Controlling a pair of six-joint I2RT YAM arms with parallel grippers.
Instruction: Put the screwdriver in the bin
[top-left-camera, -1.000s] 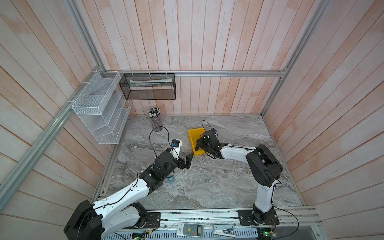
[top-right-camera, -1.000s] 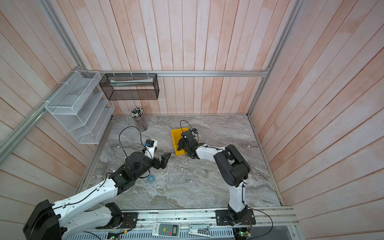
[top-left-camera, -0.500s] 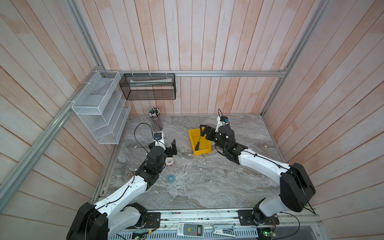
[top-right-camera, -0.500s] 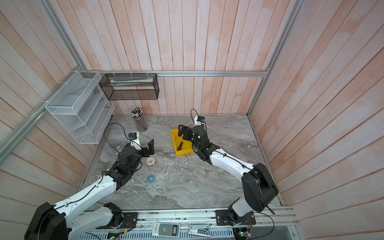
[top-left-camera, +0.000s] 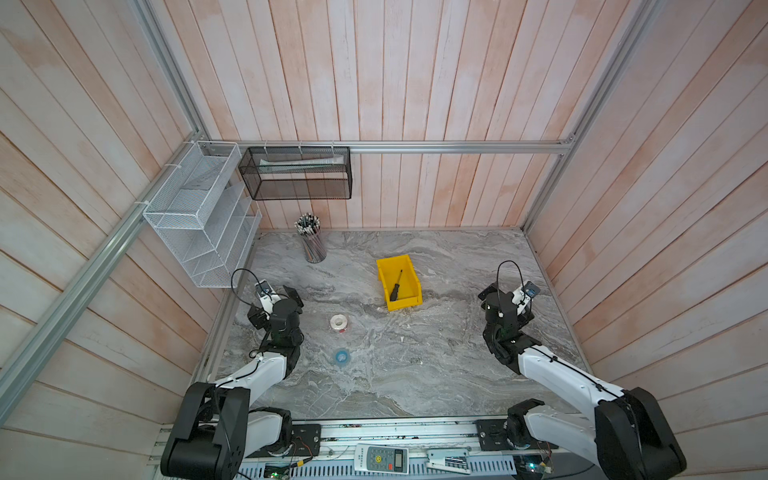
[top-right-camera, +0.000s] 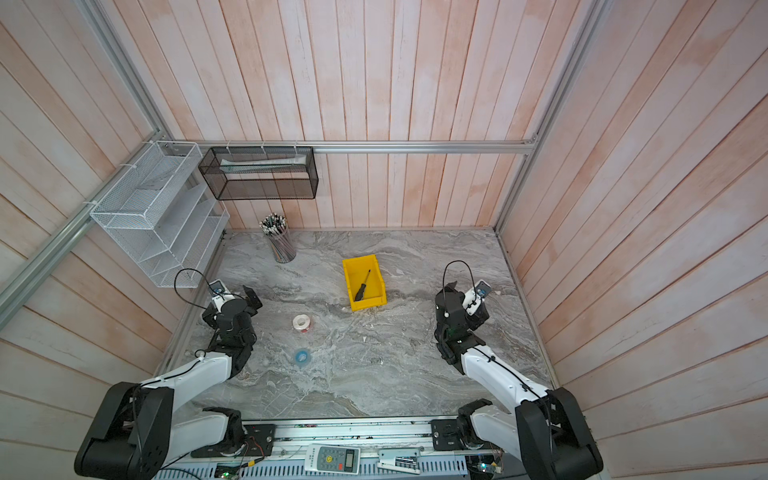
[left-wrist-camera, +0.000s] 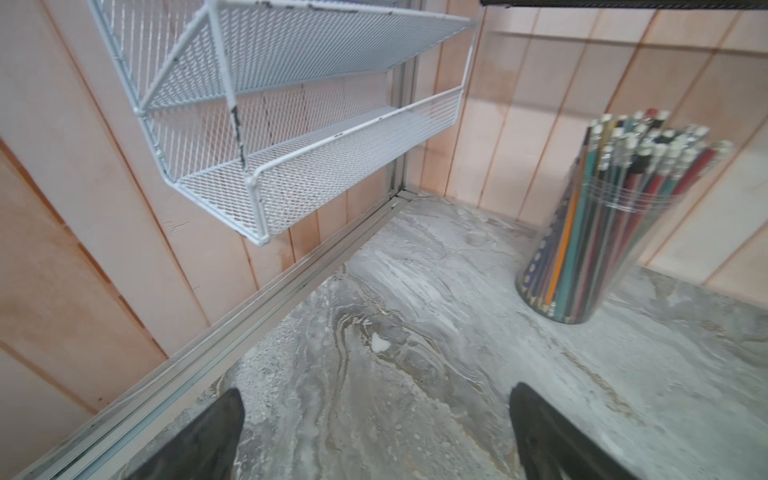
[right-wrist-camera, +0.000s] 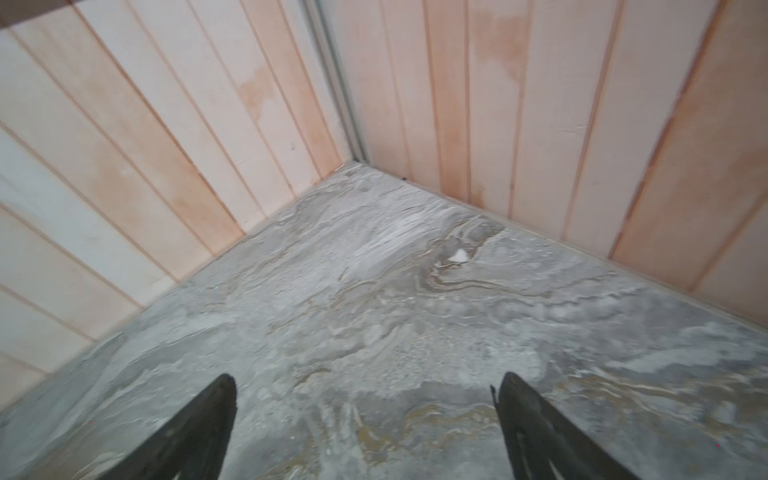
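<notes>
In both top views the screwdriver (top-left-camera: 396, 286) (top-right-camera: 362, 286), black-handled with a thin dark shaft, lies slantwise inside the yellow bin (top-left-camera: 409, 278) (top-right-camera: 353, 270) at mid-table. Nothing touches either of them. My right gripper (top-left-camera: 505, 297) (top-right-camera: 461, 299) hovers well to the right of the bin, near the right wall. Its wrist view shows it open (right-wrist-camera: 365, 407) over bare marble, facing a wall corner. My left gripper (top-left-camera: 277, 297) (top-right-camera: 235, 299) is far left of the bin, open and empty (left-wrist-camera: 376, 415). Neither wrist view shows the bin or the screwdriver.
A white tape roll (top-left-camera: 338, 322) and a small blue roll (top-left-camera: 341, 356) lie left of centre on the table. A clear cup of pencils (top-left-camera: 311, 243) (left-wrist-camera: 602, 224) stands at the back left. A white wire rack (top-left-camera: 199, 216) (left-wrist-camera: 311, 166) and a black mesh basket (top-left-camera: 299, 174) hang on the walls.
My right gripper opened at the bin, left the screwdriver inside it and drew back to the right side. The left arm swung back toward the left wall.
</notes>
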